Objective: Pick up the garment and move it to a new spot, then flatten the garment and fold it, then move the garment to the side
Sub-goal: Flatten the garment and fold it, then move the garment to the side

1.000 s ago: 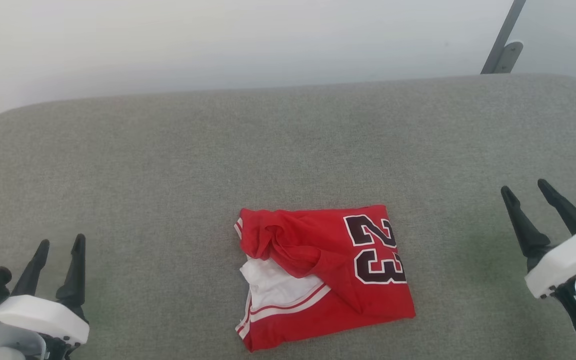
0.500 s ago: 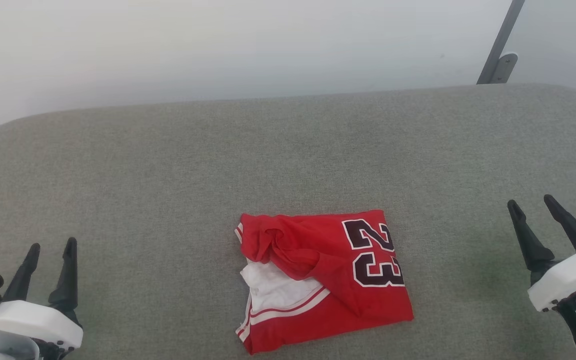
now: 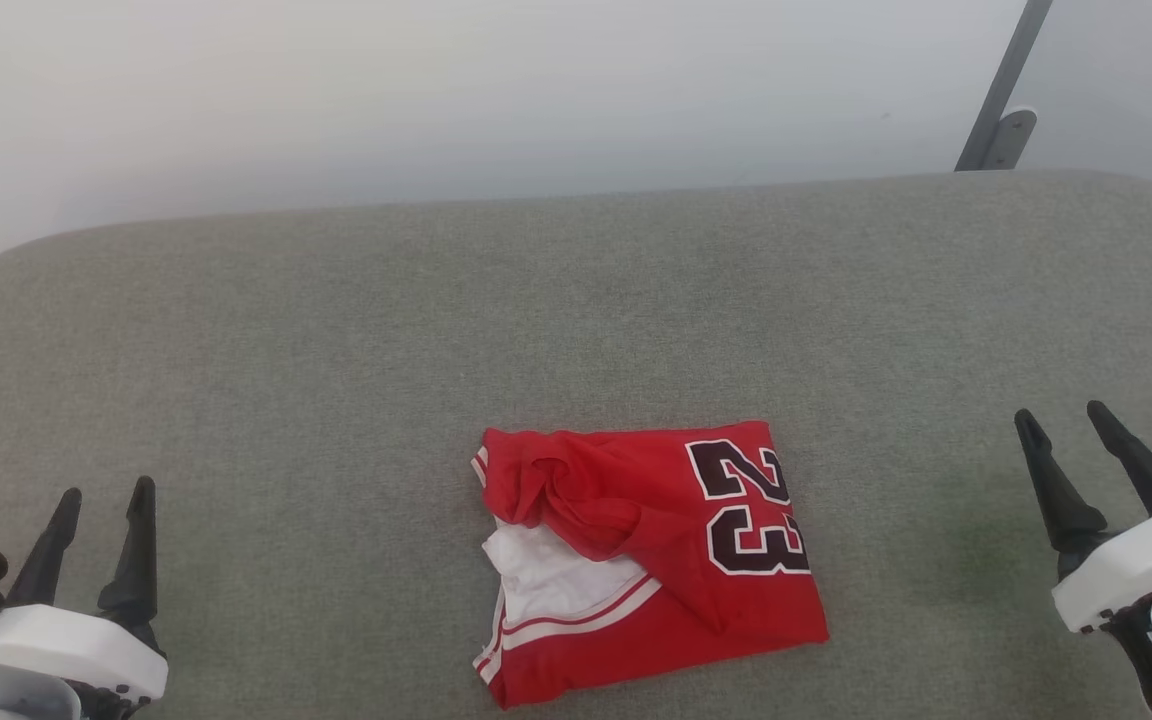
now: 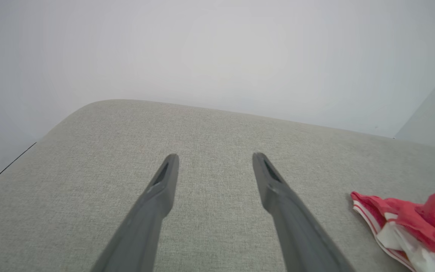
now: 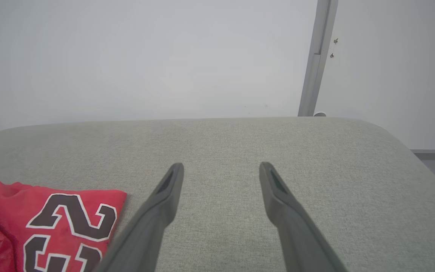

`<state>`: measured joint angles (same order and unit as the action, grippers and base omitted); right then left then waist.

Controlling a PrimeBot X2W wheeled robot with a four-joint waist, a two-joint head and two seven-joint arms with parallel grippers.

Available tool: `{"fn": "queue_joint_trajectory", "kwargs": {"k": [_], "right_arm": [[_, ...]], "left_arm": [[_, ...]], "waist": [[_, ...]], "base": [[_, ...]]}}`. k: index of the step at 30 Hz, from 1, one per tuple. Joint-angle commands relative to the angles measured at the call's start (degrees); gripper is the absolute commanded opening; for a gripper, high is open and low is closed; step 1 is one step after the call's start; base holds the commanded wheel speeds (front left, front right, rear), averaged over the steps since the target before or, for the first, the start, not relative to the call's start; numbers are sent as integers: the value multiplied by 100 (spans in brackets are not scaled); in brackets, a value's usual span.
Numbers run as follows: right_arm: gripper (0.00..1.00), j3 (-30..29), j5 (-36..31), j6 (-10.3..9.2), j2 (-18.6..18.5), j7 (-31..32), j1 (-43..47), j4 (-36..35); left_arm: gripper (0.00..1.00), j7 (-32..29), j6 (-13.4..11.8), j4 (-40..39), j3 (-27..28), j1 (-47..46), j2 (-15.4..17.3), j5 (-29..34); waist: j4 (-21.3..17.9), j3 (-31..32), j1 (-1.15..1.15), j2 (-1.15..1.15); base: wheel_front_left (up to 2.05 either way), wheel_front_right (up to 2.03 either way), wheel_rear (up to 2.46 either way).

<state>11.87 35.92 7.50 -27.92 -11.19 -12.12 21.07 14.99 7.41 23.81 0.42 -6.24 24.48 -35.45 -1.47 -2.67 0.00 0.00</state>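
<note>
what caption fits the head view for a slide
Roughly folded red garment lies on the grey cushion between open left gripper and open right gripper.

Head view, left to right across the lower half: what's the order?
left end effector → garment → right end effector

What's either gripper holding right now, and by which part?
Nothing. The left gripper and the right gripper are both open and empty, each well clear of the garment, which lies loosely folded on the grey cushion between them.
</note>
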Motion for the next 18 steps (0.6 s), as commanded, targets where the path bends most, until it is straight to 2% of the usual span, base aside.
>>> {"fn": "queue_joint_trajectory", "kwargs": {"k": [1,10,18], "right_arm": [[100,-8,21,-3,33,-32,46,7],[100,110,260,-3,213,408,68,7],[100,764,676,-3,140,1538,-131,-272]], "left_arm": [[100,22,10,-22,9,36,-17,27],[100,22,10,-8,-65,-27,-31,4],[100,22,10,10,-196,-100,-62,-24]], "waist": [[13,4,0,0],[160,9,0,0],[418,-89,0,0]], "base": [[0,0,0],[0,0,0],[0,0,0]]}}
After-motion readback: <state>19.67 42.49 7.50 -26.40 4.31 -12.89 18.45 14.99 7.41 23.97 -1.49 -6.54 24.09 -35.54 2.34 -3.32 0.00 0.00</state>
